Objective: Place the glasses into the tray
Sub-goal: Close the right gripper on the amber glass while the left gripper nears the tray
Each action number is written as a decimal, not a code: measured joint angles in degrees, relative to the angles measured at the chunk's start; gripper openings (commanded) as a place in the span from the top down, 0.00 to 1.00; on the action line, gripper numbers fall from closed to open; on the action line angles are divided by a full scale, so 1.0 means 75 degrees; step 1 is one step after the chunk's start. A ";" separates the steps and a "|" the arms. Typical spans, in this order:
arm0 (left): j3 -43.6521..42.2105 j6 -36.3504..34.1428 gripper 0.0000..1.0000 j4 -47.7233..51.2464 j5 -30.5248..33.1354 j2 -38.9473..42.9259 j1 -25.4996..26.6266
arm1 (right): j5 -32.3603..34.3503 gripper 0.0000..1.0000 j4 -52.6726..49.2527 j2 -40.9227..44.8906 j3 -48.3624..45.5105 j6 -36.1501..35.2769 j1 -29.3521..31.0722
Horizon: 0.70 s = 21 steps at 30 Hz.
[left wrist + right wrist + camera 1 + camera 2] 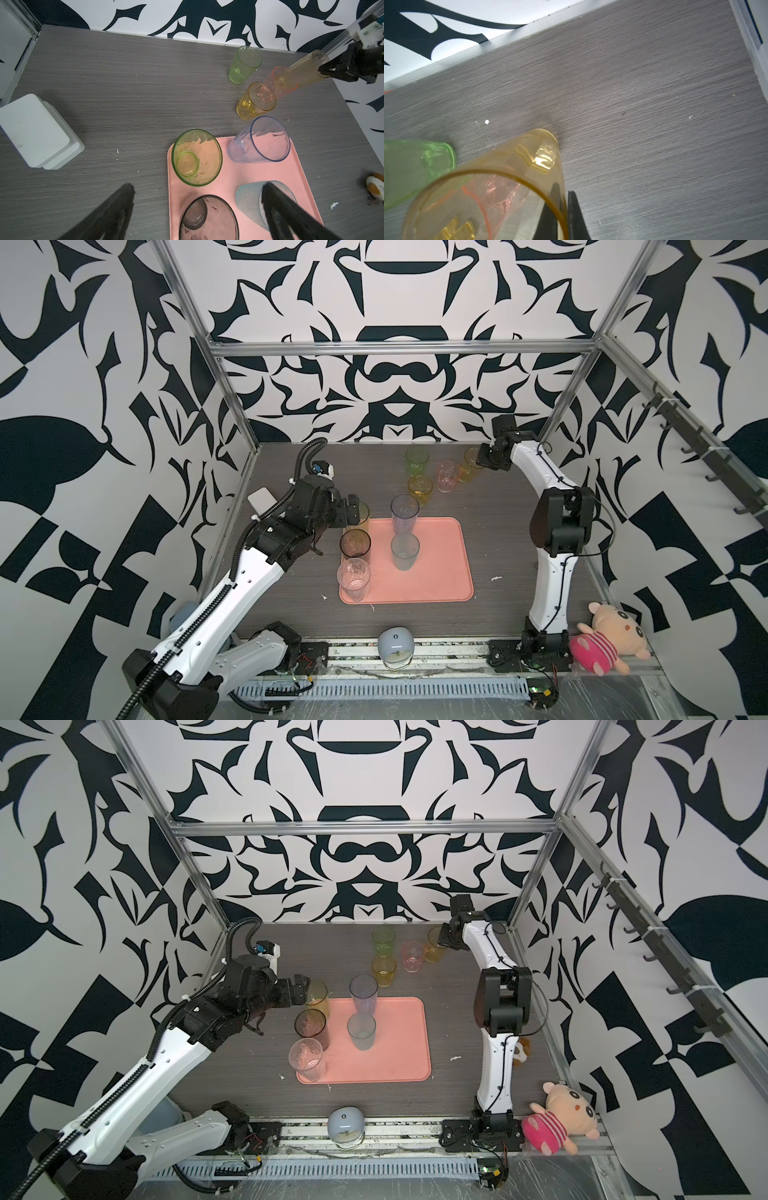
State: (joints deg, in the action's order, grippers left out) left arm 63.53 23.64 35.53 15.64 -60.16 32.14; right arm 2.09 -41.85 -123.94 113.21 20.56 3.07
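Five glasses stand on the pink tray at lower centre, with the left gripper spread wide and empty at its left edge. Farther up, four wait on the table — the right gripper pinches the amber glass by its rim alone, so it could swing, slip or knock the pink glass just beside.

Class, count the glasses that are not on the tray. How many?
4, clustered at the table's far side: green glass, yellow glass, pink glass, and amber glass, its rim pinched by the right end effector. None appears hidden.
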 measured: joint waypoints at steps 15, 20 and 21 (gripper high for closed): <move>0.0000 -0.0003 0.01 -0.0041 -0.0044 0.0137 0.0000 | 0.0484 1.00 -0.1052 0.0169 0.0318 -0.0455 0.0000; -0.0017 0.0000 0.01 -0.0117 -0.0082 0.0216 0.0000 | 0.0478 1.00 -0.1719 0.0667 0.0411 -0.0562 0.0006; -0.0017 0.0000 0.01 -0.0125 -0.0093 0.0239 0.0000 | 0.0490 1.00 -0.1830 0.0772 0.0428 -0.0565 0.0015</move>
State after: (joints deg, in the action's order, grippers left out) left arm 63.40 23.64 34.59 14.94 -58.37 32.14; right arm 5.76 -55.57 -118.15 116.42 16.32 3.18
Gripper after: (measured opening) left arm 0.994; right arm 0.052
